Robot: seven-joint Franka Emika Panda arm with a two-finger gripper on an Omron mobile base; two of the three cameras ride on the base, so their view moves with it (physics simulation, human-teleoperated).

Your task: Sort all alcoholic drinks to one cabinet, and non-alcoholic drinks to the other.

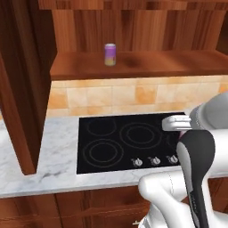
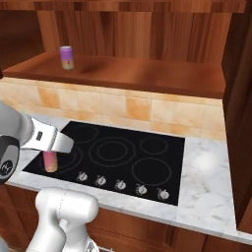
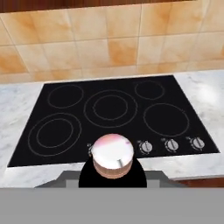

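The bottle is partly hidden: in the right base view the white hand covers the top of the pink bottle [image 2: 50, 161], and in the hand view the bottle [image 3: 112, 155] blocks the fingers, so only its pink underside shows. The tool looks clenched on the pink bottle, which hangs straight below it in the air by the middle of the front edge of the black cooktop [image 2: 113, 152], whether touching it cannot be told. One purple can [image 1: 110, 54] stands upright on the cabinet shelf [image 1: 147, 64], well above and beyond the tool. The open cabinet holds that one can. One cabinet door [image 1: 20, 84] is cut off at the edge. The marble tabletop [image 2: 206, 182] lies to the tool's right.
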